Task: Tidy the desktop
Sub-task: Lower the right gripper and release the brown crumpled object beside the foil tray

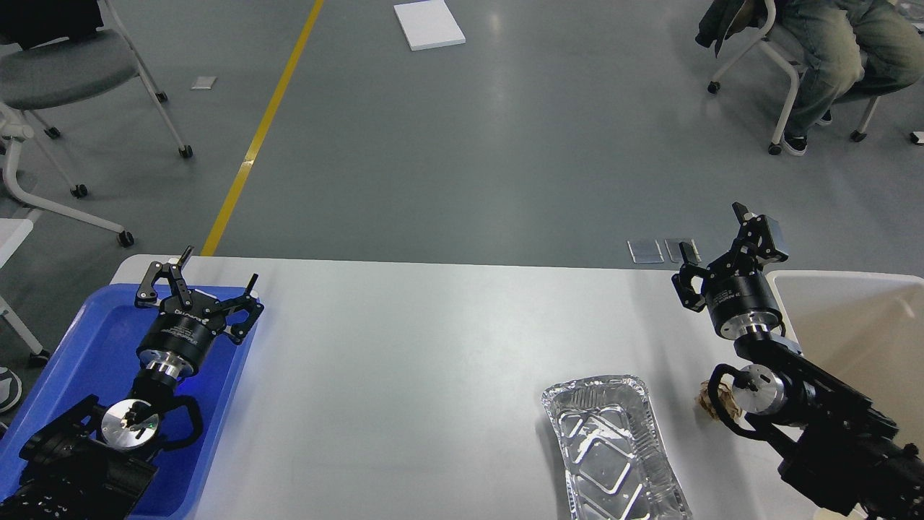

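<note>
The desktop (404,347) is a large white tabletop filling the lower half of the head view. A crinkled silver foil tray (613,455) lies empty on it at the front right. Just right of the foil tray sits a small crumpled brown scrap (707,406), partly hidden by my right arm. My left gripper (220,266) hovers open and empty over the far end of the blue tray (86,354). My right gripper (713,242) is raised near the table's far right edge, open, holding nothing, beside the beige bin (852,325).
The blue tray occupies the left edge and the beige bin the right edge. Beyond the table are grey floor with a yellow line (260,130), rolling chairs (65,79), a seated person (830,50), a white board (429,24) and small clear plates (646,250).
</note>
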`<state>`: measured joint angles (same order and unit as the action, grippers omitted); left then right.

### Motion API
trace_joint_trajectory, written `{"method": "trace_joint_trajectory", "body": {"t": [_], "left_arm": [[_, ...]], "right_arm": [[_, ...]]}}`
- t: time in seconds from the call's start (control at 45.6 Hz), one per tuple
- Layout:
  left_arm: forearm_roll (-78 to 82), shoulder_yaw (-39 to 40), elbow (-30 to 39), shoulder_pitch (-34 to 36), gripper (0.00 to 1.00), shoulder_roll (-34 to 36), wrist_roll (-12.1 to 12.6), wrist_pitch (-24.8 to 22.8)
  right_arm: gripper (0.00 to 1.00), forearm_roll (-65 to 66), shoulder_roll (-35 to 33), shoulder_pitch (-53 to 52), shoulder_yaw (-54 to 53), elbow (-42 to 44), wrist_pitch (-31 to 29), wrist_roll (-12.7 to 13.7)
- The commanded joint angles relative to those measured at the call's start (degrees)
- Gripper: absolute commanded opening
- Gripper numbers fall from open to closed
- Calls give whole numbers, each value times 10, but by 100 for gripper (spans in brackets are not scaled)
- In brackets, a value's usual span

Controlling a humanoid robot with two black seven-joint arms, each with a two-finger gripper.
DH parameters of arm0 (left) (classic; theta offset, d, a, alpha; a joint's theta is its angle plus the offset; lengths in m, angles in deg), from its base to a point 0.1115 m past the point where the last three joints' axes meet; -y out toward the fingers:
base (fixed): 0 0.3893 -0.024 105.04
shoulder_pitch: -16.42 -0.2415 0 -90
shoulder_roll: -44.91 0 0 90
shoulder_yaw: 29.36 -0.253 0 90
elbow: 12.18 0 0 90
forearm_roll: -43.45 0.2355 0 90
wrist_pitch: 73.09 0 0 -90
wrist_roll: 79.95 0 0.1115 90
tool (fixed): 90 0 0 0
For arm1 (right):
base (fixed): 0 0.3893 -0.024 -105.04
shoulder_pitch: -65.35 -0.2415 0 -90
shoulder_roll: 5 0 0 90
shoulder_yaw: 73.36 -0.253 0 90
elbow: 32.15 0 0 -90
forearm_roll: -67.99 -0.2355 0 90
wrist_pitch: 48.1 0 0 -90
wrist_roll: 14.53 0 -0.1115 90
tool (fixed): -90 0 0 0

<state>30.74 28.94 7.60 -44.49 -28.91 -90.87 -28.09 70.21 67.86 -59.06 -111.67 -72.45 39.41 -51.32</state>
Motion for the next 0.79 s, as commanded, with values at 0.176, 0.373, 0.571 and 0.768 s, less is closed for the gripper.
{"method": "trace_joint_trajectory", "body": {"t": [0.176, 0.373, 0.571, 0.768], "left_arm": [[1, 1, 0, 0, 100, 0, -1, 0], [0, 1, 0, 0, 100, 0, 0, 0], [1, 1, 0, 0, 100, 0, 0, 0], [1, 1, 0, 0, 100, 0, 0, 0]], "right_arm": [[99, -4, -3, 13, -11, -14, 5, 0], [100, -4, -3, 12, -16, -14, 2, -2], [99, -4, -1, 7, -17, -14, -3, -2], [99, -3, 1, 4, -17, -11, -1, -2]]}}
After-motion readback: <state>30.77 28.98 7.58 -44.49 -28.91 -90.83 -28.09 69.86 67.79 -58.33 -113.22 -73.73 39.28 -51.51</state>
